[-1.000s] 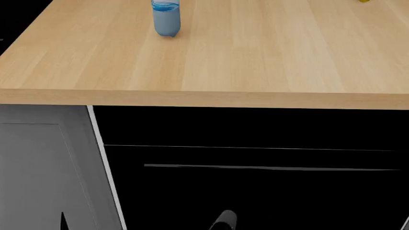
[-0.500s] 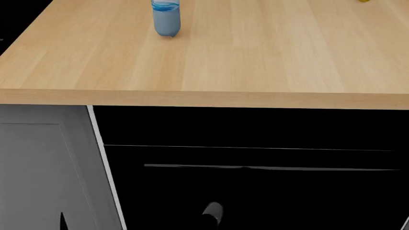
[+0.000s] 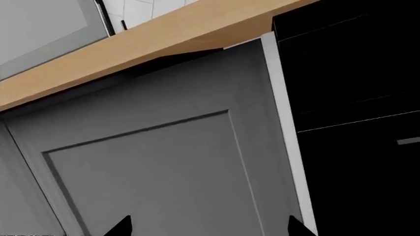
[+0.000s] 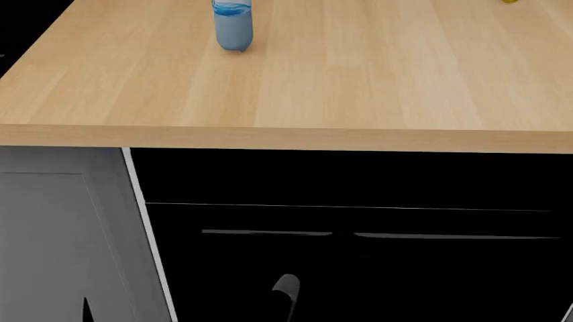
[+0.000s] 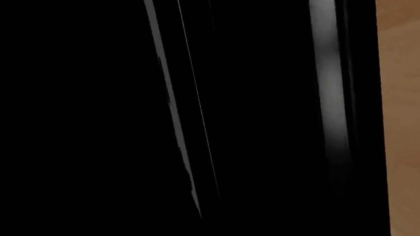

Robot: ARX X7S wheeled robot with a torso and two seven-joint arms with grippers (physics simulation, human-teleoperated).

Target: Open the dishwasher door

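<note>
Since the dishwasher door [image 4: 358, 268] looks fully shut, handle [image 4: 268, 233] ungrabbed, we've everything left; can't tell either tool's state.

1. The left gripper [image 3: 206, 230] is seen only as two dark fingertips [image 3: 120, 227] at the edge of the left wrist view, set well apart.
2. In the head view, a dark tip of the left arm [image 4: 87, 310] is shown at the lower edge.
3. A grey rounded part of the right arm [image 4: 286, 287] is raised from the lower edge; its jaws cannot be made out.
</note>
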